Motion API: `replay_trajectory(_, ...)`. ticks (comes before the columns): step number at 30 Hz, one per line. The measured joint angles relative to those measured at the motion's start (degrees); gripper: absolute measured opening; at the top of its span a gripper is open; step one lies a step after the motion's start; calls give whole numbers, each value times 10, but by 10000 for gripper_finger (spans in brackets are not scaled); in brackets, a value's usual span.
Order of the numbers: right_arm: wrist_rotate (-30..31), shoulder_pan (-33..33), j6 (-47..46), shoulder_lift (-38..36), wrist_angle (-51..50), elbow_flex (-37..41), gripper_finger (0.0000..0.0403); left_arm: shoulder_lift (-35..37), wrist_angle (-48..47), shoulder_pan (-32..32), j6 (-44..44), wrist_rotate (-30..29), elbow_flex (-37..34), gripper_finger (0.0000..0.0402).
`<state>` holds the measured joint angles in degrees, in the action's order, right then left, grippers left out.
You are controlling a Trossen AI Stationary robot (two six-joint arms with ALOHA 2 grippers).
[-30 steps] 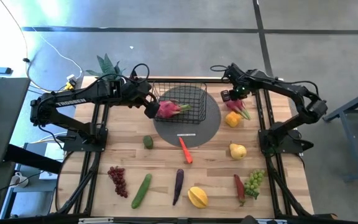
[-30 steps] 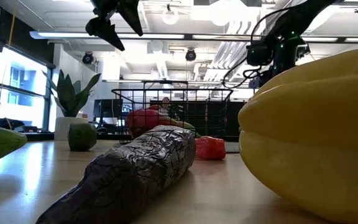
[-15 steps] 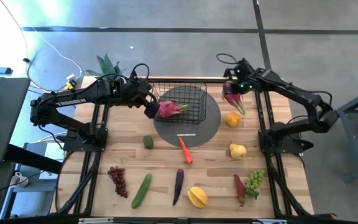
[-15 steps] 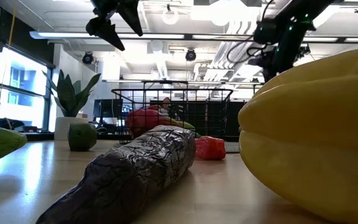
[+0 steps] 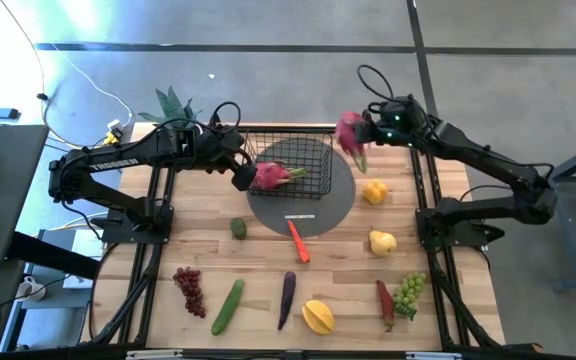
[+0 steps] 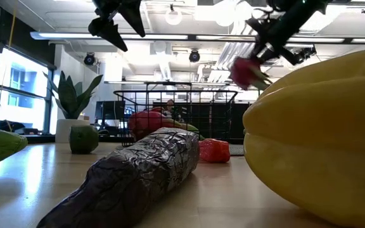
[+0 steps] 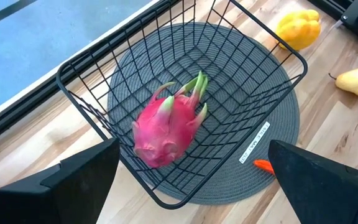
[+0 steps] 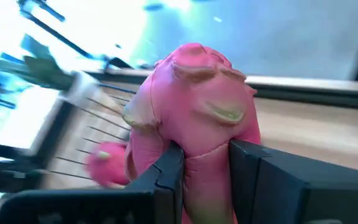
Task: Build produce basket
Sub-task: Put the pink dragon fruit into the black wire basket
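Since a second ago the right gripper (image 5: 361, 135) has lifted the second dragon fruit (image 5: 349, 133) off the surface (image 5: 268, 260) beside the yellow pepper (image 5: 374, 192) and carried it up and toward the basket (image 5: 290, 165); it now hangs in the air just off the basket's right far corner, over the edge of the grey round mat (image 5: 340, 195). The right arm, earlier folded in over the surface's right side, is now stretched out long across the far right corner. Its gripper pinches the fruit by its pink body, which bulges out past the fingers (image 8: 166, 177) in the right wrist view. In the low view the fruit (image 6: 247, 71) hangs well above the basket rim.

The left arm has not moved: it reaches in from the left, its gripper (image 5: 238, 172) spread wide, poised just above the basket's left side. The first dragon fruit (image 7: 169, 124) lies inside the basket on its mesh floor, toward the left wall. The rest of the produce lies unchanged on the surface.
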<state>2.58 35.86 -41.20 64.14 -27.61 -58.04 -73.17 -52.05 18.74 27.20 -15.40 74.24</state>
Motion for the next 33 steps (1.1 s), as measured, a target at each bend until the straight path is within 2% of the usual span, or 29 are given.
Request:
replay_trajectory(14, 14, -82, -40, 0, 178, 0, 62, 0, 0, 0, -5, -2, 0, 400)
replay_trajectory(20, 77, -131, -34, 8, 280, -1, 62, 0, 0, 0, -15, -2, 0, 400)
replay_trajectory(29, 135, -186, 59, 74, 409, -1, 62, 0, 0, 0, -38, -2, 0, 400)
replay_trajectory(33, 134, -192, 124, 112, 465, -1, 62, 0, 0, 0, -39, -2, 0, 400)
